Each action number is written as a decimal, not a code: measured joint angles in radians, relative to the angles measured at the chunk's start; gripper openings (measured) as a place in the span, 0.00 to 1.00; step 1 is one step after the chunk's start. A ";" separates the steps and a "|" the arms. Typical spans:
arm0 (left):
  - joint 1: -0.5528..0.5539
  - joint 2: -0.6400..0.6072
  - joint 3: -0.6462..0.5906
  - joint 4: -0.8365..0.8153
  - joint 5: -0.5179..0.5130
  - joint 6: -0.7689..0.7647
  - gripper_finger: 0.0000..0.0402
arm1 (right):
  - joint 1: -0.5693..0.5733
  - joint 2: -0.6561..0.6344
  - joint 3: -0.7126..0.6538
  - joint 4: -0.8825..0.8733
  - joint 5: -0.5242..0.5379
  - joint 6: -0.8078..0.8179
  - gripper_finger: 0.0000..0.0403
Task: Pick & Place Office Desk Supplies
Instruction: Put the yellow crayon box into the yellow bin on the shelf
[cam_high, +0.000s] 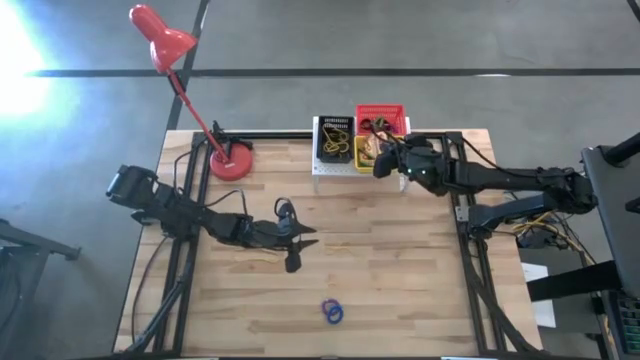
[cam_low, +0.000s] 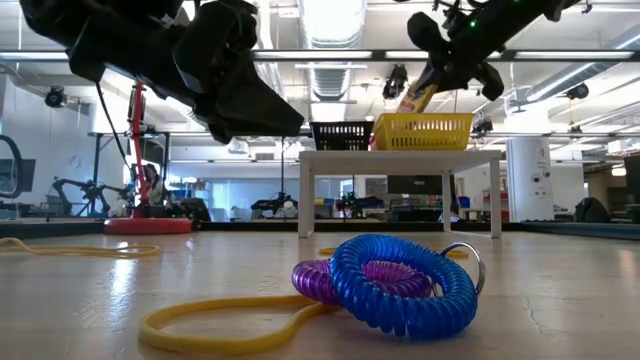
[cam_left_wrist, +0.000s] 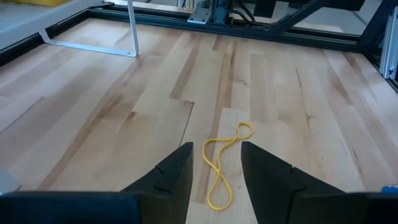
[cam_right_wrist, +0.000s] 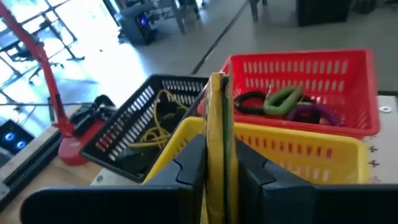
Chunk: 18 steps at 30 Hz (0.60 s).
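Right end effector (cam_right_wrist: 217, 165) is hovering over the yellow perforated plastic basket (cam_right_wrist: 298, 152) on the white stand, fingers clamped on a flat yellow-and-green crayon box (cam_right_wrist: 217, 124) held on edge: placing step, I judge. Left end effector (cam_left_wrist: 214, 180) is waiting above the wooden counter (cam_left_wrist: 112, 112), fingers apart and empty, over a thin yellow rubber band (cam_left_wrist: 221, 162). Next calls for releasing the box squarely inside the basket.
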 joint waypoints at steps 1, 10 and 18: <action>0.000 0.000 -0.002 0.000 0.000 0.000 0.35 | 0.000 0.004 0.000 0.000 -0.014 -0.001 0.15; 0.000 0.000 -0.003 -0.001 0.000 0.000 0.35 | -0.006 -0.016 0.001 -0.058 -0.035 -0.088 0.37; 0.000 0.000 -0.003 -0.001 0.000 0.000 0.35 | -0.034 -0.035 0.056 -0.249 -0.065 -0.127 0.45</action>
